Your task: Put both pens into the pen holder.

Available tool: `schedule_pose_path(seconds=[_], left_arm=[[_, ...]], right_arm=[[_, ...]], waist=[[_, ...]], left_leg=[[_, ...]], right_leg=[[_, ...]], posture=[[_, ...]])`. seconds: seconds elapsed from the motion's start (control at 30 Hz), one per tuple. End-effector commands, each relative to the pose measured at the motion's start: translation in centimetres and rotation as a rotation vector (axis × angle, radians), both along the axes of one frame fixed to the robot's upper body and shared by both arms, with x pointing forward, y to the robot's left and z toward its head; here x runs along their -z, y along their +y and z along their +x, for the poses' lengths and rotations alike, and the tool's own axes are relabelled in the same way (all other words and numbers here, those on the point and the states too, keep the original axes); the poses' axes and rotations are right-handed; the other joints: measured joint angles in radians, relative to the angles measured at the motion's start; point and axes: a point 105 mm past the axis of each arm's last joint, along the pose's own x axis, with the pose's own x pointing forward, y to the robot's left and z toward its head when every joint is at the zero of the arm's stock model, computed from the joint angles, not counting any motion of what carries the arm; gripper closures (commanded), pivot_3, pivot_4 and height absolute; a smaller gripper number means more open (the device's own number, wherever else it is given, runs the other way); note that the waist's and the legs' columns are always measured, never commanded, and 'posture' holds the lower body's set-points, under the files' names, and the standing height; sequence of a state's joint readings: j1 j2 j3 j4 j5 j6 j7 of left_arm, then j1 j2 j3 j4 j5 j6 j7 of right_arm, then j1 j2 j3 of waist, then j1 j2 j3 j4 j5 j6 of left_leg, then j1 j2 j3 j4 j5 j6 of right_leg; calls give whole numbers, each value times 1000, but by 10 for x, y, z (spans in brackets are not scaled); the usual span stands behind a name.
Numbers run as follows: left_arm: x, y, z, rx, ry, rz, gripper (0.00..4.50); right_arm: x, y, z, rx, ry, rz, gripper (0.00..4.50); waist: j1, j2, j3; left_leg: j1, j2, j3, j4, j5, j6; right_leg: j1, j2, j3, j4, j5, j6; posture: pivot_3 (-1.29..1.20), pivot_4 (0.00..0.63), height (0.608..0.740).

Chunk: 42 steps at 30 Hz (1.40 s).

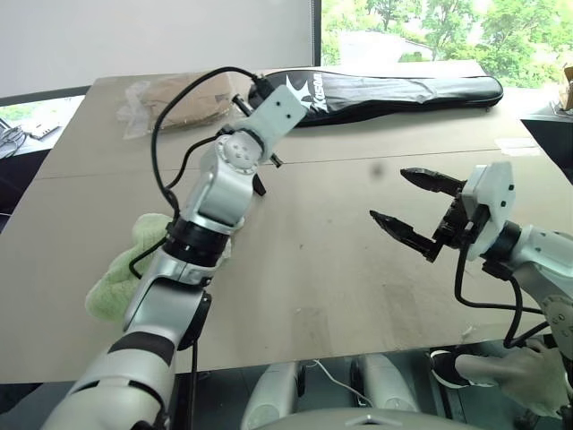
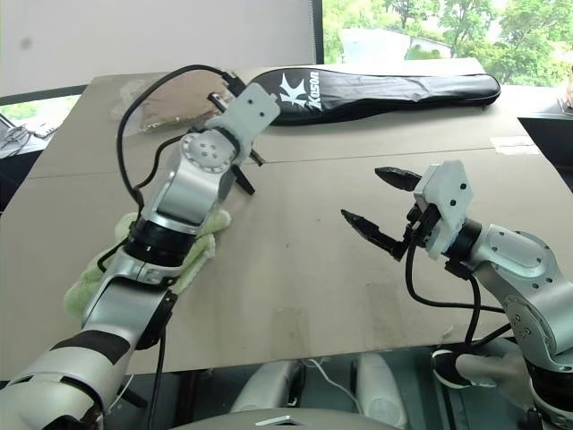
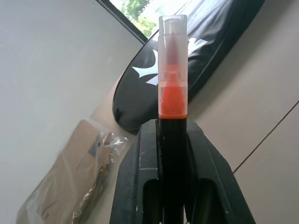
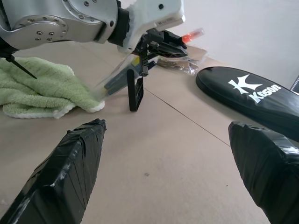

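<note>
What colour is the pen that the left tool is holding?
Orange and black, with a clear cap over its tip; the pen shows best in the left wrist view, clamped in the left tool.

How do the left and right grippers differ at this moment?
The left gripper is shut on the orange pen; the right gripper is open and empty. The left gripper is out near the black bag and pen holder; the right gripper hangs over bare table, nearer the robot. Both have two black fingers and point roughly level.
</note>
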State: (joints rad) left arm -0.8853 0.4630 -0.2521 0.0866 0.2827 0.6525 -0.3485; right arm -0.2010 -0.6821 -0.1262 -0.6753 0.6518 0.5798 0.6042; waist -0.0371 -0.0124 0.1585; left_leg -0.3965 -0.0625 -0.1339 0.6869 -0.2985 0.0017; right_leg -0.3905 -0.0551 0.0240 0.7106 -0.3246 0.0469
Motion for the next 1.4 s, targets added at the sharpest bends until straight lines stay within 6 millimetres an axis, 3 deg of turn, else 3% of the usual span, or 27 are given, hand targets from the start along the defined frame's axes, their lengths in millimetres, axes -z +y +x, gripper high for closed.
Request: schedule_pose_path(seconds=[0.03, 0.3, 0.37, 0.4, 0.53, 0.73, 0.9, 1.03, 1.2, 1.27, 1.4], left_arm=[[-16, 9, -7, -17, -76, -1, 4457], [2, 18, -13, -118, 48, -155, 4457], [2, 23, -14, -154, 63, -219, 3520], [-3, 23, -16, -160, 48, -239, 3348], [-29, 9, -28, -47, -44, -317, 1671], [-45, -6, -53, 157, -86, -414, 1635], [-42, -9, -75, 349, -55, -649, 1635], [-16, -4, -96, 409, 30, -648, 1635], [34, 10, -141, 473, 226, -707, 1635], [56, 19, -161, 448, 292, -702, 1635], [80, 34, -185, 370, 376, -706, 1635]], right_arm=[[-10, 2, -3, -20, -57, 7, 0], [-10, 3, 1, -38, -62, 2, 0], [-11, 3, 2, -42, -63, 2, 0], [-11, 3, 2, -42, -63, 2, 0], [-12, 4, 3, -46, -68, 3, 0], [-15, 8, -7, -125, -60, 23, 0], [-11, 8, -14, -196, -37, -12, 0], [-8, 2, -15, -205, -20, -28, 0], [-2, -14, -16, -146, 16, -54, 0], [7, -30, -17, -83, 53, -85, 0], [25, -61, -22, 26, 129, -135, 0]], waist=[[2, 0, 0], [4, 0, 0], [4, 0, 0], [4, 0, 0], [3, 0, 0], [2, 0, 0], [5, 0, 0], [-1, 0, 0], [1, 0, 0], [5, 0, 0], [24, 0, 0]], left_leg=[[0, 0, 0, 0, 0, 0], [-1, 0, 0, 0, 0, 0], [-1, 0, 0, 0, 0, 0], [-1, 0, 0, 0, 0, 0], [-1, 0, 0, 0, 0, 0], [-1, 0, 1, 0, 0, 0], [-1, 0, 1, 1, 0, 0], [0, 1, 1, 0, 0, 0], [1, 2, 2, -1, 0, 0], [1, 2, 1, -1, 0, 0], [4, 3, 0, -2, 0, 0]], right_leg=[[0, 0, 0, 0, 0, 0], [0, 0, -1, 0, 0, 0], [0, 0, -1, 0, 0, 0], [0, 0, -1, 0, 0, 0], [0, 0, -1, 0, 0, 0], [0, 0, 0, 0, 0, 0], [0, 0, 0, -1, 0, 0], [0, 0, 0, -1, 0, 0], [0, 0, 3, -1, 0, 0], [1, 0, 4, -3, 0, 0], [6, 1, 3, -5, 0, 0]], posture=[[0, 150, 740], [0, 150, 740], [0, 150, 740], [0, 150, 740], [0, 150, 740], [0, 150, 740], [0, 150, 740], [0, 150, 740], [0, 150, 740], [0, 150, 740], [0, 150, 740]])
